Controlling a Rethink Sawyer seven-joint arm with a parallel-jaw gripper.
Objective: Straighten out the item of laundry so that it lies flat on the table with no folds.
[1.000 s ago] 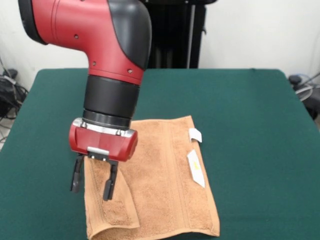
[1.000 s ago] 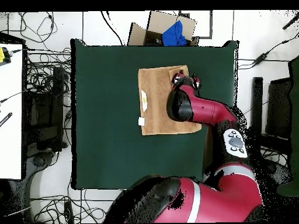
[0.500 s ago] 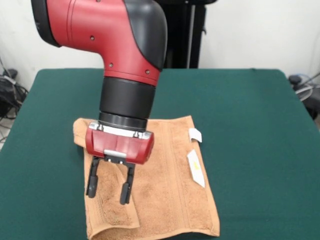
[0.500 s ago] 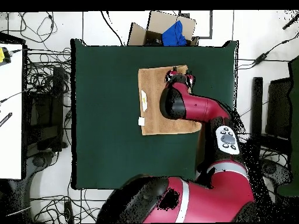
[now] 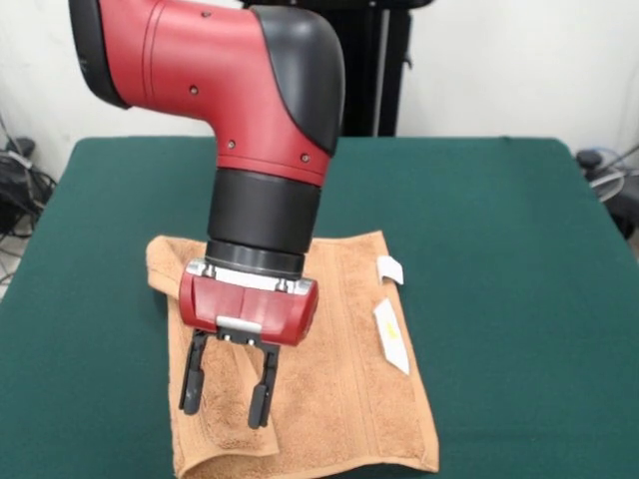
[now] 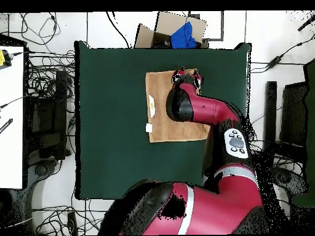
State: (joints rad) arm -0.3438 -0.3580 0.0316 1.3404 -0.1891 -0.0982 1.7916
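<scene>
Towel: an orange-tan terry hand towel (image 5: 329, 369) lies on the table, in the front view left of centre and reaching the near edge of the picture; in the overhead view (image 6: 161, 104) it sits in the upper middle of the green top.
Towel's lie: mostly spread out, but its near-left corner (image 5: 225, 424) is turned over onto the cloth as a flap, and the far-left corner (image 5: 160, 264) is bunched up.
Tags: two small white tags (image 5: 389, 324) lie at the towel's right edge in the front view.
Gripper: the gripper (image 5: 228, 387) points down over the folded flap, its two black fingers (image 5: 262, 389) spread apart with nothing between them; whether the tips touch the cloth cannot be told.
Arm: the red and black arm (image 5: 250, 120) comes down over the towel's left half.
Table: dark green top (image 5: 499, 249), much wider than the towel.
Beyond the table: a cardboard box (image 6: 169, 29) with something blue in it stands past the table's top edge in the overhead view.
</scene>
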